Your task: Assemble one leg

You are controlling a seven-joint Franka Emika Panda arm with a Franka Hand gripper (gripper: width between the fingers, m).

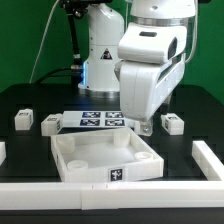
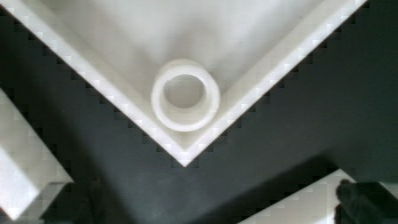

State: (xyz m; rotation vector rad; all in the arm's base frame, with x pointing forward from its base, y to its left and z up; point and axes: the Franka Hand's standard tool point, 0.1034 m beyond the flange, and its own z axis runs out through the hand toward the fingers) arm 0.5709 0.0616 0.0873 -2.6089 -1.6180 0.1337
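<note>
Exterior view's left shows the first leg point(image 1: 22, 120) and the second leg point(image 1: 50, 122) on the black table point(image 1: 25, 150). At centre, the tray point(image 1: 75, 160) lies near, with the marker board point(image 1: 98, 121) beyond it. The gripper point(image 1: 146, 126) hangs beyond the tray's far right corner, its fingers point(image 2: 368, 198) spread and empty. The third leg point(image 1: 172, 123) sits to its right.

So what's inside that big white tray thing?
The tray looks empty: bare white floor, no loose parts. The wrist view shows a round socket in one corner, nothing in it. The robot arm doesn't hide the back corner on the exterior view's right.
</note>
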